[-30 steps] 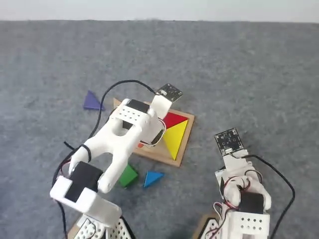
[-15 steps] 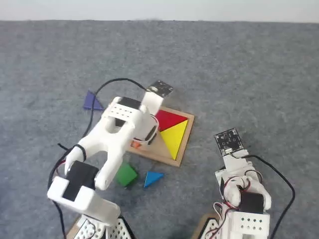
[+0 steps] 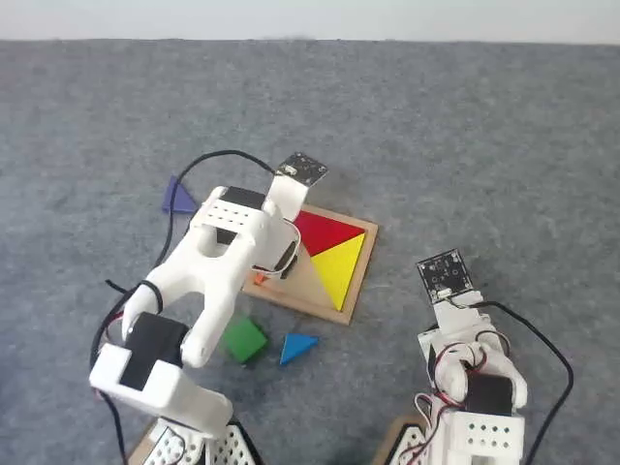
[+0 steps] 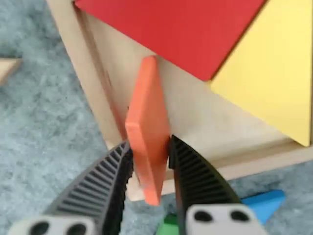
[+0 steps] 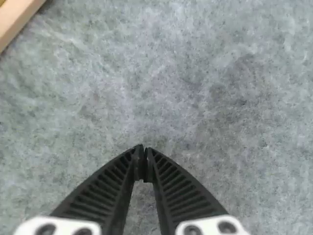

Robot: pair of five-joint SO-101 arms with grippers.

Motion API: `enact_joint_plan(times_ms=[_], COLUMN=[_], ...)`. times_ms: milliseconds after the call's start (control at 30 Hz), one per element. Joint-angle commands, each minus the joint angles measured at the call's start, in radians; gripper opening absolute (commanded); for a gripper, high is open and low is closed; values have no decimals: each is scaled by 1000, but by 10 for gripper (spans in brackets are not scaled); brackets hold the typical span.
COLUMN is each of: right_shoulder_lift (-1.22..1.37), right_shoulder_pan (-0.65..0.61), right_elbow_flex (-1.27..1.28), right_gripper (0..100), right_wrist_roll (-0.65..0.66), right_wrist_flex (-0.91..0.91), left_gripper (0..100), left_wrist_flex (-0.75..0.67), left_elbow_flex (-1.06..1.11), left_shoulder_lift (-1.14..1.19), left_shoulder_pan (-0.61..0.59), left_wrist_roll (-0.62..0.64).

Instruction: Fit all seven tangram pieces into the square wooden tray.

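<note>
Orange piece stands on edge, clamped in the left gripper. Its far tip points at the red triangle's edge. Bare wood of the tray lies open either side of it, and the yellow triangle sits beyond. The right gripper, closed on nothing, hangs over open grey carpet.

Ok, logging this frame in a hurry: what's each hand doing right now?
Left hand: closed on the orange piece, which stands on edge.
Right hand: closed, holding nothing.
</note>
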Motion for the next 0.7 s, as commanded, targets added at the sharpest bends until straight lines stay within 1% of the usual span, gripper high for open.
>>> enact_joint_plan(times_ms=[0, 100, 300, 433, 567, 667], right_shoulder_lift=[-16, -16, -16, -16, -16, -16], right_shoulder_pan=[-4, -4, -4, -4, -4, -4], right_elbow_flex=[17, 17, 17, 17, 17, 17], right_gripper=[8, 8, 8, 8, 8, 8], right_wrist_roll=[8, 8, 8, 8, 8, 8], right_wrist_flex=[2, 2, 2, 2, 2, 2], left_gripper=[118, 110, 10, 12, 12, 12], left_wrist_flex=[-8, -6, -18, -29, -35, -97], left_elbow_flex=[-28, -28, -27, -25, -28, -28], left_shoulder_lift=[-51, -51, -51, -51, -51, -51], left_shoulder_pan=[0, 17, 41, 41, 41, 43], left_wrist_roll=[14, 43, 48, 54, 158, 278])
